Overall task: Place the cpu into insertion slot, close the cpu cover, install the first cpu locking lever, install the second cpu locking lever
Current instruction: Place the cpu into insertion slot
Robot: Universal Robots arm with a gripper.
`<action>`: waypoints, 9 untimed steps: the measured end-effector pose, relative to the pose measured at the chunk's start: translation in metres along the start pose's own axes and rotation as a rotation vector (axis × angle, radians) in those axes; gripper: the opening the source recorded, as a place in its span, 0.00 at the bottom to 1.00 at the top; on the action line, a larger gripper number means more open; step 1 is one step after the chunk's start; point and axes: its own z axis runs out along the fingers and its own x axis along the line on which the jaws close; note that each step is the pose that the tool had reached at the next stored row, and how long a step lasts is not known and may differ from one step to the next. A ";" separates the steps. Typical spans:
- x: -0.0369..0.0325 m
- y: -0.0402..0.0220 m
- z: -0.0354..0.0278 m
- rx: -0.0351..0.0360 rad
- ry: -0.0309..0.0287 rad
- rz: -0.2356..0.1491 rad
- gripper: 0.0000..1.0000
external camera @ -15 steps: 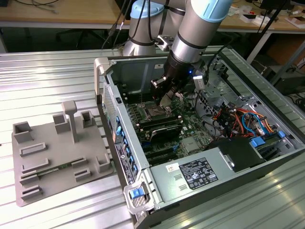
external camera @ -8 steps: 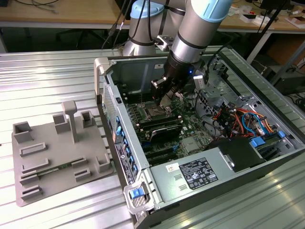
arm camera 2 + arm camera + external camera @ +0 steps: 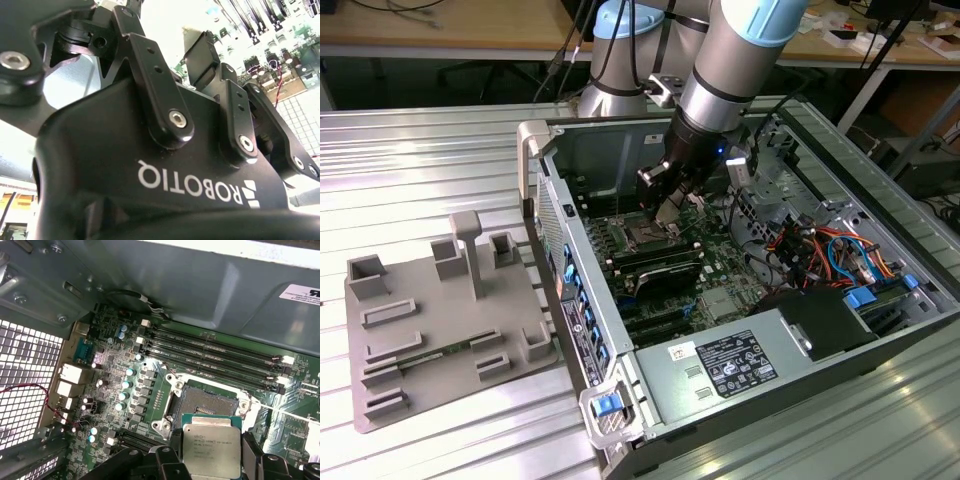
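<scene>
Since the socket [image 3: 207, 400] lies open, your fingers [image 3: 252, 455] clamp the chip [image 3: 210, 452] flat by its edges. It hovers level, close to that socket.

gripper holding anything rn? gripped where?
Yes. The gripper holds the cpu, pinched by two opposite side edges, silvery top exposed, close to the open insertion slot.

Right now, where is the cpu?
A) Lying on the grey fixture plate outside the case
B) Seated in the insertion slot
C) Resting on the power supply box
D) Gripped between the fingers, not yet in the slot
D: in the first wrist view the cpu is clamped between the fingers, and the insertion slot next to it lies open and bare.
</scene>
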 end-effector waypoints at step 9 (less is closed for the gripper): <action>0.0000 0.0000 0.0000 0.0004 0.0016 -0.017 0.55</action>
